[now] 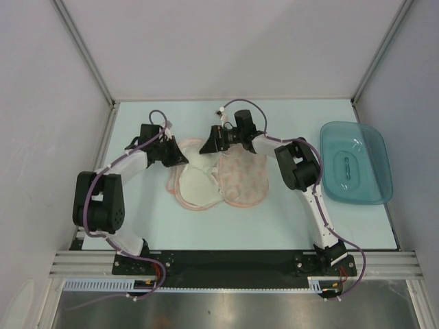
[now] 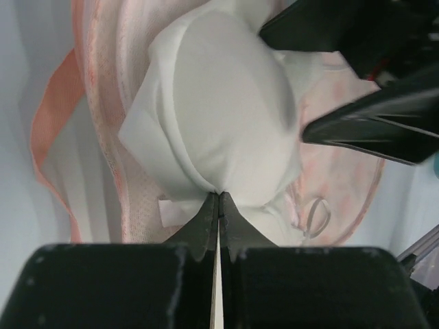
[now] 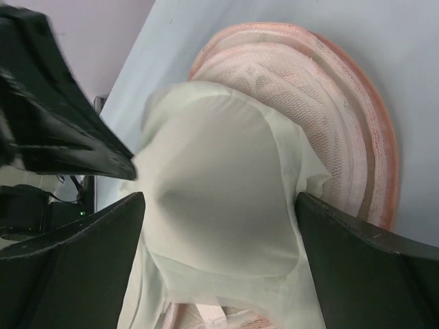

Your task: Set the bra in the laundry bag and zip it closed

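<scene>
The peach-pink laundry bag (image 1: 245, 179) lies open in the middle of the table, both lobes spread flat. The white bra (image 1: 195, 184) rests on its left lobe. My left gripper (image 1: 180, 156) is at the bag's far left edge. In the left wrist view it (image 2: 218, 197) is shut on the bra's (image 2: 226, 116) fabric edge, over the bag's mesh lining (image 2: 103, 103). My right gripper (image 1: 208, 146) hovers at the bag's far edge. In the right wrist view it (image 3: 219, 199) is wide open, its fingers either side of a bra cup (image 3: 219, 226) above the bag (image 3: 336, 103).
A translucent teal plastic tray (image 1: 357, 162) stands at the right side of the table. Grey walls close in the left, far and right sides. The two grippers are close together; the right fingers (image 2: 370, 130) show in the left wrist view.
</scene>
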